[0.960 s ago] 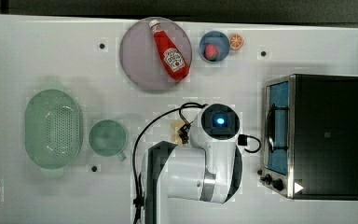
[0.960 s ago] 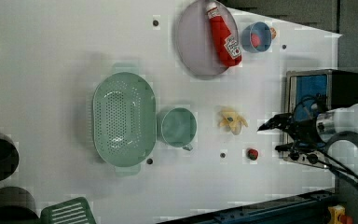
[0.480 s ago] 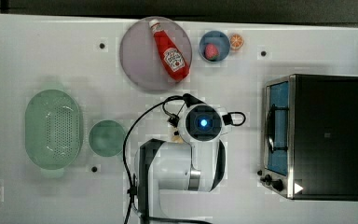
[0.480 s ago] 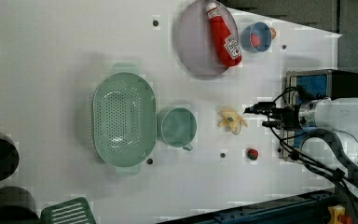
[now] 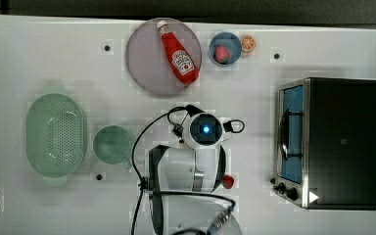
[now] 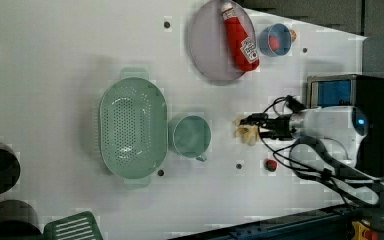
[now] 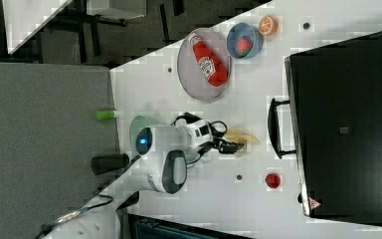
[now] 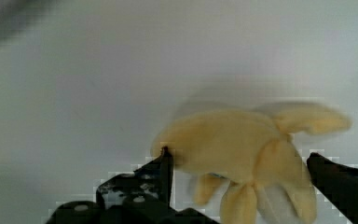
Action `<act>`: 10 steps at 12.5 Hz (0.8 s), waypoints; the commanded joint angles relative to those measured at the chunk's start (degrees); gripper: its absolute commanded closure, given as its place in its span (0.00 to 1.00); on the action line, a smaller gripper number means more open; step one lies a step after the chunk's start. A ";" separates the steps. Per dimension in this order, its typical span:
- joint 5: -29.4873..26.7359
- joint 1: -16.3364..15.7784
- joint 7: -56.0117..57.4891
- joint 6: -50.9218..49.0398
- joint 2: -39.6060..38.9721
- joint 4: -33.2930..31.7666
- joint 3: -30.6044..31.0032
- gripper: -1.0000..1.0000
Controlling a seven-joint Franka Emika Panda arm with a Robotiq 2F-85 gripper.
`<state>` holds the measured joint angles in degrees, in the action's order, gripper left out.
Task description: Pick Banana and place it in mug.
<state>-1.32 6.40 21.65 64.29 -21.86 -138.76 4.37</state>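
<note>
The arm's white housing covers the banana in the top view, so its position must be read from the side views. In the left view the banana [image 6: 246, 132] lies on the desk [image 6: 55, 60] between the mug [image 6: 191, 136] and the arm, well apart from the mug's rim. In the right view the banana [image 7: 243, 137] shows as a pale curved piece just beyond the dark fingertips.

The pincer [image 8: 240, 175] stands wide apart, with one dark finger [image 8: 161, 172] against the banana's [image 8: 235, 149] edge and the other finger clear of its far side. The banana lies between them on the desk and is not clamped. The wrist view cuts off the lower lobes of the banana and the finger bases, and its outline there is blurred.

The mug [image 5: 112, 144] stands upright just beside the colander [image 5: 56, 134], its handle hard to make out in the top view. A strawberry [image 6: 270, 164] lies near the arm's cable loop; in the top view it [image 5: 228, 181] is partly hidden by the arm housing.

Open desk lies between the banana and the mug. The toaster oven [image 5: 330, 142] bounds the top view's right side. The plate [image 5: 149, 58] with the ketchup bottle [image 5: 177, 54] and the blue cup [image 5: 224, 48] sit toward the far edge.
</note>
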 commanded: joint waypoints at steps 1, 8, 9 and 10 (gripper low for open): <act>0.52 0.16 2.91 4.40 1.06 -1.42 -1.20 0.23; 0.52 0.16 2.92 3.09 7.86 -1.44 -1.06 0.71; 0.53 0.17 2.91 -1.70 12.20 -0.72 -1.08 0.71; 0.53 0.17 2.91 -7.40 15.08 0.15 -1.14 0.71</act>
<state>-0.46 7.14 23.58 60.32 -11.81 -140.33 2.36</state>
